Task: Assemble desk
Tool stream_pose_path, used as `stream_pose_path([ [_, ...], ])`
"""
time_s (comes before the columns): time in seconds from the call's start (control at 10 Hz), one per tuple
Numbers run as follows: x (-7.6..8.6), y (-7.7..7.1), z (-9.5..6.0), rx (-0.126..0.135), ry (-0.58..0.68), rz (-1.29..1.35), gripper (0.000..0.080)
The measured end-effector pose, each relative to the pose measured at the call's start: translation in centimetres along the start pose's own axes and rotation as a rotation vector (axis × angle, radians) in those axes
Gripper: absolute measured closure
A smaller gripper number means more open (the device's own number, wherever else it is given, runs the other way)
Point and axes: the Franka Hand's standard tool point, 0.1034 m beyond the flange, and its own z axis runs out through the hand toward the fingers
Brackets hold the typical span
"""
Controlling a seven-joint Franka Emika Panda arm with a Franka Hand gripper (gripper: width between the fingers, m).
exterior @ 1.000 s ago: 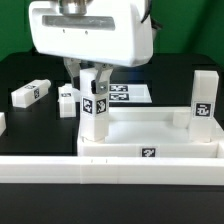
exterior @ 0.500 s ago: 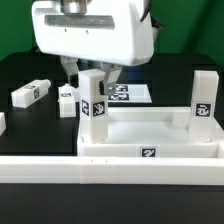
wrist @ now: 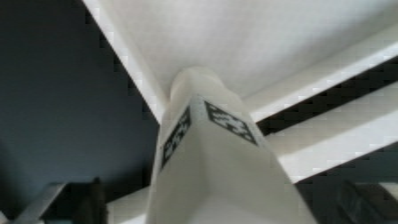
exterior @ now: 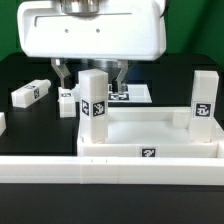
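The white desk tabletop [exterior: 150, 137] lies rimmed side up behind the front bar. One leg block [exterior: 95, 106] stands upright in its near corner on the exterior view's left, and a second leg [exterior: 203, 100] stands in the corner on the right. My gripper [exterior: 91, 82] hovers over the left leg with its fingers [exterior: 62, 76] spread to either side, not touching it. In the wrist view the leg [wrist: 214, 150] fills the centre between my dark fingers [wrist: 71, 203], with the tabletop rim [wrist: 302, 90] beyond. Two loose legs [exterior: 30, 93] [exterior: 68, 101] lie on the black table.
The marker board [exterior: 134, 93] lies flat behind the left leg. A long white border bar [exterior: 110, 172] runs across the front. Another white piece [exterior: 2, 122] shows at the exterior view's left edge.
My fingers have spread away from the left leg and the gripper body has stayed at the same height. The leg stays upright in its corner.
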Motion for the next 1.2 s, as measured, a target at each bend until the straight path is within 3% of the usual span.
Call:
stream_pose_path([
  [0.9,-0.12,-0.25,0.06,-0.012,-0.004,-0.693,0.0162],
  [1.0,-0.11,-0.23,0.06,-0.016,-0.004,-0.729,0.0331],
  [1.1,-0.11,-0.23,0.06,-0.016,-0.004,-0.721,0.0331],
  [1.2,-0.1,-0.2,0.06,-0.016,-0.004,-0.721,0.0513],
])
